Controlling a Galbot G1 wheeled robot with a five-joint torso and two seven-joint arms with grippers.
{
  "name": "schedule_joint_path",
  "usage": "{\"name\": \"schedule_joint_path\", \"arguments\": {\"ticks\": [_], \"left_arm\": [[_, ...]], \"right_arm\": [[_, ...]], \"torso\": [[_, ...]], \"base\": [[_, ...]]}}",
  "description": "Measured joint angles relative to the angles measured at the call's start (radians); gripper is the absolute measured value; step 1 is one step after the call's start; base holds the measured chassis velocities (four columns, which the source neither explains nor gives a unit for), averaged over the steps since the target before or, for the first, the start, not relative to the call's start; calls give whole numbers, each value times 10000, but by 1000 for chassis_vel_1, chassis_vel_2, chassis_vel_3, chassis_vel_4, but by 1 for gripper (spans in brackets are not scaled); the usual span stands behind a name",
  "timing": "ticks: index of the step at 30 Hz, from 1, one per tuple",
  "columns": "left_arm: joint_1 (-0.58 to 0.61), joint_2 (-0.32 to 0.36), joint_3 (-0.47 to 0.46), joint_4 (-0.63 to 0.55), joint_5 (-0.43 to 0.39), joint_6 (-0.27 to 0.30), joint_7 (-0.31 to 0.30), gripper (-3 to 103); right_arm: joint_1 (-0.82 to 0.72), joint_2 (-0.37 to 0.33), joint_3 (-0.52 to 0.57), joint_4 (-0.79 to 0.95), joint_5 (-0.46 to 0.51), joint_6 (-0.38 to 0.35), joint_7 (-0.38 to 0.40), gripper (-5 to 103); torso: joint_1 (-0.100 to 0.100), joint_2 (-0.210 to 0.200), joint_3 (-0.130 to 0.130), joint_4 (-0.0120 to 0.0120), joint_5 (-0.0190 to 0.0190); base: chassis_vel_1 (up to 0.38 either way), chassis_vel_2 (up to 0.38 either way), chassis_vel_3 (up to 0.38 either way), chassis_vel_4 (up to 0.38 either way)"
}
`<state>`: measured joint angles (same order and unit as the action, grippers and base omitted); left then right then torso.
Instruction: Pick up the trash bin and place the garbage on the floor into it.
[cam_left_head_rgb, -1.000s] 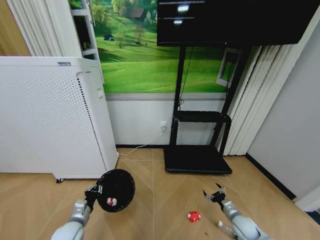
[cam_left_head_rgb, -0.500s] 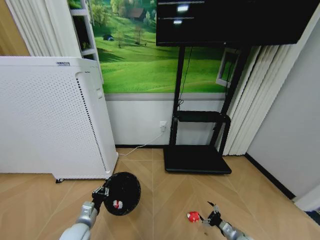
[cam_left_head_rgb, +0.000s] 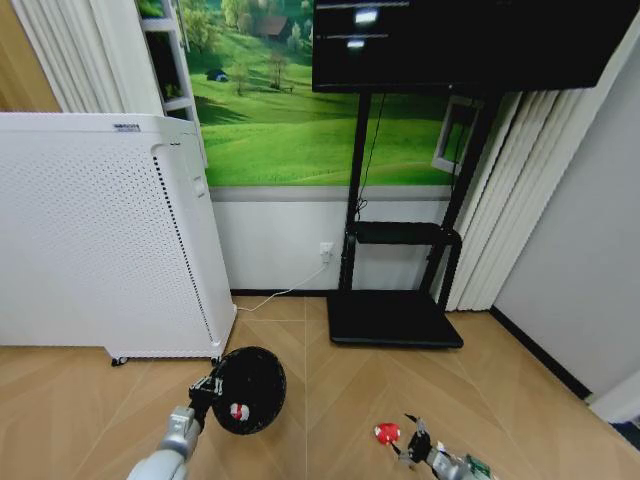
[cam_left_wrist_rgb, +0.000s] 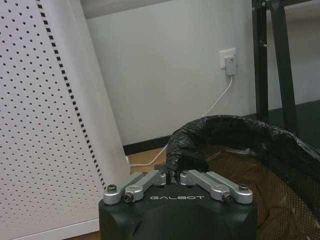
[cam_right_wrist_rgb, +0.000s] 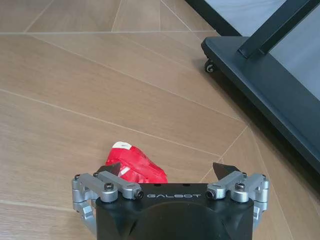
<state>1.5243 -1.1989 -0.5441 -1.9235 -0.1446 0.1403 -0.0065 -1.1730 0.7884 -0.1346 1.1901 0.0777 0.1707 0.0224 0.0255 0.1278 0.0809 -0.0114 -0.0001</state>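
Note:
The trash bin (cam_left_head_rgb: 250, 388) is black with a bag lining and hangs tilted above the floor, its mouth toward me. A red-and-white lump of garbage (cam_left_head_rgb: 237, 410) lies inside it. My left gripper (cam_left_head_rgb: 211, 387) is shut on the bin's bagged rim (cam_left_wrist_rgb: 172, 167). A red-and-white lump of garbage (cam_left_head_rgb: 386, 433) lies on the wood floor. My right gripper (cam_left_head_rgb: 414, 441) is low beside it and open. In the right wrist view that garbage (cam_right_wrist_rgb: 136, 162) sits just ahead of the right gripper (cam_right_wrist_rgb: 168, 171), close to one fingertip (cam_right_wrist_rgb: 112, 168).
A tall white perforated appliance (cam_left_head_rgb: 100, 240) stands at the left, close behind the bin. A black TV stand base (cam_left_head_rgb: 395, 320) on casters (cam_right_wrist_rgb: 210, 66) sits ahead by the wall. A white cord runs from the wall socket (cam_left_head_rgb: 326, 249). Curtains hang at the right.
My right gripper has dropped low and moved left, up to the red lump on the floor. The left gripper has carried the bin slightly right and toward me.

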Motion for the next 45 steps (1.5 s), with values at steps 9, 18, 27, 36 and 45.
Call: {"name": "schedule_joint_path", "arguments": {"ticks": [9,18,27,36,45], "left_arm": [[0,-132,131,19,97,0,-3,6],[-45,-124,105,57,94,0,-6,6],[-73,-124,58,140,78,-15,-6,6],[-90,-175,73,231,105,-55,-7,6],[-122,-212,149,285,151,-73,-4,6]], "right_arm": [[941,566,-650,-1562,-450,452,-46,100],[1462,1039,-1200,-2463,-691,670,-116,100],[1738,1223,-1485,-2745,-717,793,-278,100],[1766,1266,-1280,-2877,-744,1079,-785,71],[1690,1243,-1109,-2849,-745,1205,-796,44]], "torso": [[0,0,1,0,2],[0,-1,1,-1,1],[0,0,0,-1,-1],[1,0,0,-1,3],[0,0,0,0,1]], "base": [[0,0,0,0],[0,0,0,0],[0,0,0,0],[0,0,0,0],[0,0,0,0]]}}
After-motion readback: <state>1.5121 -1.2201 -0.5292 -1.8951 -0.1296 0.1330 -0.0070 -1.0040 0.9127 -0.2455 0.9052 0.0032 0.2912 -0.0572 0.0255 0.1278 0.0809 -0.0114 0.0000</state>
